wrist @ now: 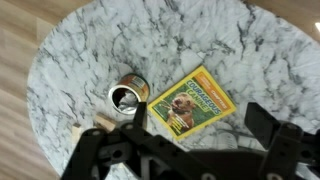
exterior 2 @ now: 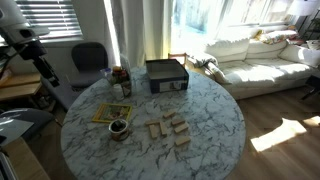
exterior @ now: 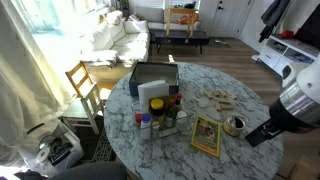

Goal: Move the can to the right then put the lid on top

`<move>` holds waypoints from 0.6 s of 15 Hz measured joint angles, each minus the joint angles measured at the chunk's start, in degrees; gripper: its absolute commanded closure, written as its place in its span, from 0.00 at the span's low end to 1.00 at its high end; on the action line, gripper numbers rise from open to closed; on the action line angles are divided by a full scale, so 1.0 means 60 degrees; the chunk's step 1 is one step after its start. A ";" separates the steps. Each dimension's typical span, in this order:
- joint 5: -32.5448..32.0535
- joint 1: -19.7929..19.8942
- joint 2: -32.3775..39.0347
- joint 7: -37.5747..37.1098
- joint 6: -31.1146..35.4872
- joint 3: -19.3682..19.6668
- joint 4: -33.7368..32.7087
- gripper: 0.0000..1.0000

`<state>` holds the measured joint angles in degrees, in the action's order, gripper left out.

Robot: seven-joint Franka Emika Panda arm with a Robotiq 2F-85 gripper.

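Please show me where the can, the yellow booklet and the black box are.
Can (wrist: 127,97): wrist view, on its top.
Yellow booklet (wrist: 195,103): wrist view, middle of the cover.
Black box (exterior 2: 167,82): in an exterior view, its front side.

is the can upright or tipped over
Upright: the can stands on its base, with its round rim facing up in the wrist view.

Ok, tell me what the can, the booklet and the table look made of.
Can: seemingly metal, by its shiny silvery rim. Booklet: likely glossy printed paper, flat with a yellow border. Table: white top with grey veins, marble or a marble-look surface; cannot tell which.
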<state>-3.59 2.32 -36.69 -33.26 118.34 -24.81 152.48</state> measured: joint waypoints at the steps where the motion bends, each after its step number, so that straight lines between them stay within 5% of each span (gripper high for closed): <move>1: -0.0124 0.0261 0.0413 -0.0001 0.0078 0.0186 -0.0002 0.00; 9: -0.0747 0.0678 0.3513 0.0027 0.2574 0.1729 -0.0177 0.00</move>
<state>-8.07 6.39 -15.61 -33.10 133.79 -14.44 151.42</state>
